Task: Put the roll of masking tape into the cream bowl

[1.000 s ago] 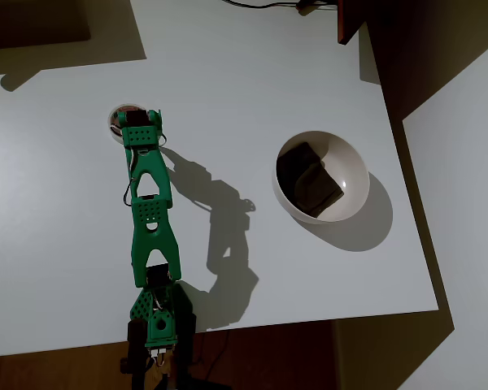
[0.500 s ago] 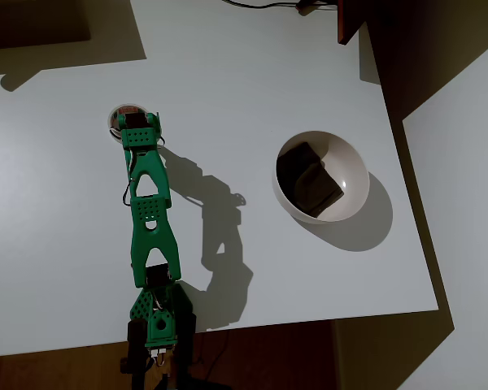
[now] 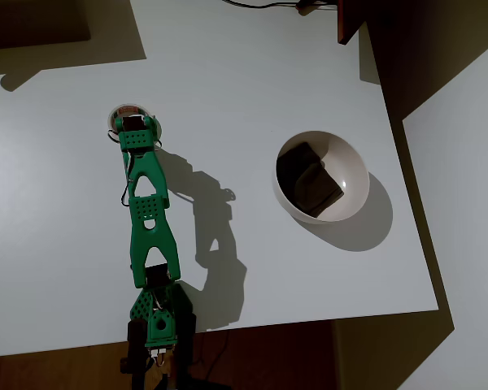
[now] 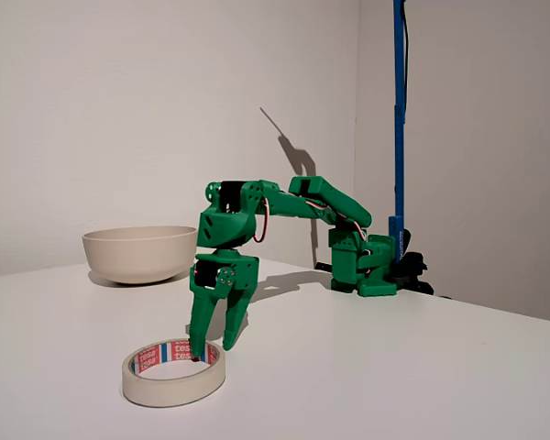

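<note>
Tape first: the roll of masking tape [image 4: 174,372] lies flat on the white table [image 4: 394,367], near the camera in the fixed view and well apart from the cream bowl [image 4: 139,252] far behind it. I see my gripper [image 4: 212,348] pointing down with its jaws parted, one tip inside the ring's hole, the other just outside its wall. From overhead, the bowl [image 3: 354,166] sits right and holds two dark, folded pieces [image 3: 309,180].

The arm [image 4: 284,215] is bright green plastic with dark motor blocks at its joints, a perforated link, thin red and white wires looping along it, and a gripper [image 4: 211,344] with two tapered green fingers.
</note>
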`<state>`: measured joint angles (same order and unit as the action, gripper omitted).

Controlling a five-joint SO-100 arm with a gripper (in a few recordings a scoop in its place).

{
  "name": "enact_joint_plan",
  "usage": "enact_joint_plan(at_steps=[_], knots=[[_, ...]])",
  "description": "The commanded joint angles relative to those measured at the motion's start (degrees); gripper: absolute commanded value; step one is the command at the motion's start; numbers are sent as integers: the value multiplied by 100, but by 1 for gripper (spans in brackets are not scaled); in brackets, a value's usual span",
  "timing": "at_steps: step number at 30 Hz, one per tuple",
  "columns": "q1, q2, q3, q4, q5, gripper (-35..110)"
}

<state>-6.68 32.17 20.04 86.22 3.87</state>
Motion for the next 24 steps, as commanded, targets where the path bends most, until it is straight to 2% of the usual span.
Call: enact_joint_plan(at_steps=[1, 5, 9, 24], knots=[[-114, 202, -352, -44, 44, 15], [-158, 202, -360, -62, 0, 8], [-176, 202, -360, -114, 35, -8], [-255, 1441, -387, -176, 369, -8]])
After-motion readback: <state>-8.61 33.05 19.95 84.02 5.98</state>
